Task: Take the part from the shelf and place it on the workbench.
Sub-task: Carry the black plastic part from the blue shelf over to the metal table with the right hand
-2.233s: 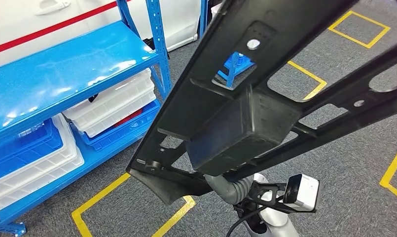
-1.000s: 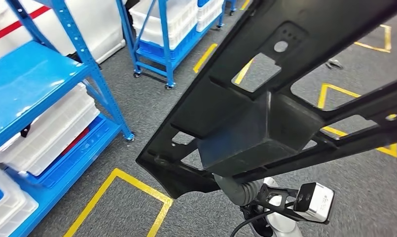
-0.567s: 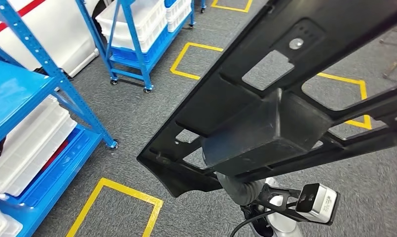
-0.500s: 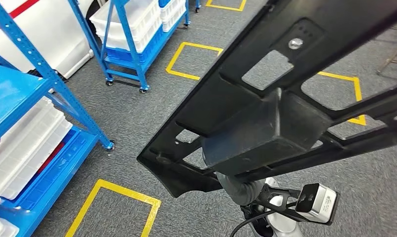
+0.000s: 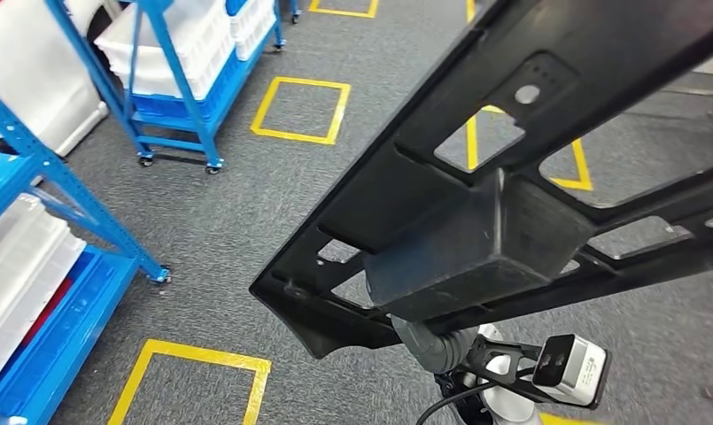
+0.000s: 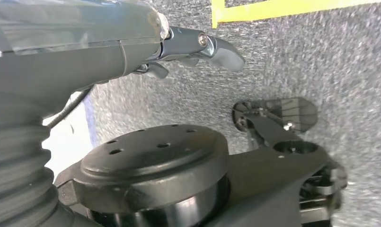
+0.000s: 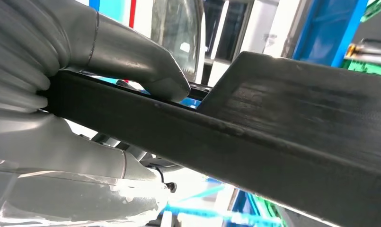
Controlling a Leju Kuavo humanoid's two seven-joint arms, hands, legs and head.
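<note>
The part (image 5: 476, 221) is a large black plastic frame with cut-outs and a box-shaped block in its middle. It slants across the head view from lower centre to upper right, held up off the floor. Below it my right forearm (image 5: 432, 347) and its wrist camera (image 5: 569, 370) come up; the part hides the hand there. In the right wrist view my right hand (image 7: 84, 71) grips an edge of the part (image 7: 273, 137), thumb on one face and fingers on the other. My left hand (image 6: 131, 42) hangs over the grey carpet with its fingers (image 6: 217, 47) stretched out, holding nothing.
A blue shelf frame (image 5: 34, 168) with white crates (image 5: 16, 266) on its low level stands at the left. Farther back is a wheeled blue rack (image 5: 184, 53) with white and blue crates. Yellow tape squares (image 5: 299, 106) (image 5: 193, 381) mark the grey carpet.
The whole scene has shifted: the camera has turned away from the blue shelf, which slid off to the left. The part stays held in the same place in the picture.
</note>
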